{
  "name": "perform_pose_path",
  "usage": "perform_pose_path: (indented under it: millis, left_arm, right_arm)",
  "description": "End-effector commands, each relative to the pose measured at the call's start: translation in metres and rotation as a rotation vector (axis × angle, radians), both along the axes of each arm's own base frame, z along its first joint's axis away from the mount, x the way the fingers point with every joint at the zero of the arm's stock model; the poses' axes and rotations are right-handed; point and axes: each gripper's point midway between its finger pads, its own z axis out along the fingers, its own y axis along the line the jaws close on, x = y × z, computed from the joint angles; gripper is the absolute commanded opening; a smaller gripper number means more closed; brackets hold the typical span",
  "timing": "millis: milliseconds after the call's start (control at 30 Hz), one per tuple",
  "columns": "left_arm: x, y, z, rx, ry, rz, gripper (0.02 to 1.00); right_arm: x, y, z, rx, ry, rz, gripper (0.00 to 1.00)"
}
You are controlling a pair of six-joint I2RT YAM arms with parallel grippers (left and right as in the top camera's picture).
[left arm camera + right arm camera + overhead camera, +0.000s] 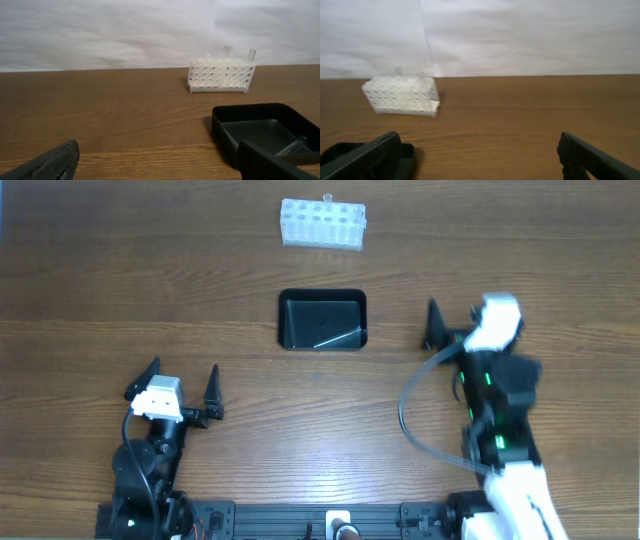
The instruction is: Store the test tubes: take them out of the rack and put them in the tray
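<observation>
The white test tube rack (pixel 322 224) stands at the far middle of the table, with a clear tube (pixel 327 199) poking up from its back row. In the left wrist view the rack (pixel 221 75) shows two clear tubes (pixel 251 54) rising above it. The black tray (pixel 290 320) lies nearer, at the table's middle, with one clear tube (pixel 338 337) lying inside. My left gripper (pixel 183 377) is open and empty, left of and nearer than the tray. My right gripper (pixel 462 315) is open and empty, right of the tray.
Bare brown wood surrounds the rack and tray. A white wall (pixel 125 30) backs the table's far edge. A grey cable (pixel 415 415) loops beside the right arm.
</observation>
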Motion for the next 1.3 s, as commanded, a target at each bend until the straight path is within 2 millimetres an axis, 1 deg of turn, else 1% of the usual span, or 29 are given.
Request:
perform_pose_path:
  millis: [33,133,267,367,433,500,633,667,733,867,967,1100,1233,1300]
  left_arm:
    - [0.000,0.000,-0.001,0.011,-0.002,-0.002,1.000]
    - [0.000,0.000,-0.001,0.011,-0.002,-0.002,1.000]
    - [0.000,0.000,-0.001,0.011,-0.002,-0.002,1.000]
    - [0.000,0.000,-0.001,0.011,-0.002,-0.002,1.000]
    - [0.000,0.000,-0.001,0.011,-0.002,-0.002,1.000]
    - [0.000,0.000,-0.001,0.011,-0.002,-0.002,1.000]
    - [0.000,0.000,-0.001,0.011,-0.002,-0.002,1.000]
    - [0.000,0.000,-0.001,0.011,-0.002,-0.002,1.000]
    - [0.000,0.000,-0.001,0.011,-0.002,-0.002,1.000]
    - [0.000,0.000,-0.001,0.011,-0.002,-0.002,0.998]
    - [0.000,0.000,-0.001,0.011,-0.002,-0.002,1.000]
    - [0.000,0.000,-0.001,0.011,-0.002,-0.002,1.000]
    - [0.000,0.000,-0.001,0.011,-0.002,-0.002,1.000]
    - [0.000,0.000,-0.001,0.011,-0.002,-0.002,1.000]
  right_arm:
    - [0.048,0.068,-0.005,-0.002,0.090,0.180,0.991]
    - [0.074,0.108,-0.014,-0.001,0.147,0.215,0.993]
    - [0.107,0.146,-0.031,0.005,0.231,0.180,0.991]
    - [0.128,0.165,-0.040,-0.009,0.276,0.134,0.993]
    - [0.140,0.170,-0.044,-0.012,0.294,0.090,0.991]
    - [0.158,0.177,-0.047,-0.023,0.306,0.062,0.991]
    - [0.190,0.193,-0.052,-0.029,0.318,0.060,0.987]
    - [0.198,0.196,-0.053,-0.032,0.318,0.052,0.985]
    - [0.224,0.200,-0.059,-0.037,0.321,0.005,0.974]
    - [0.243,0.209,-0.071,-0.042,0.327,-0.001,0.969]
    - [0.254,0.207,-0.082,-0.058,0.331,-0.033,0.961]
    - [0.261,0.209,-0.092,-0.058,0.333,-0.035,0.939]
    - [0.265,0.203,-0.099,-0.067,0.330,-0.065,0.901]
    - [0.267,0.199,-0.098,-0.067,0.325,-0.076,0.884]
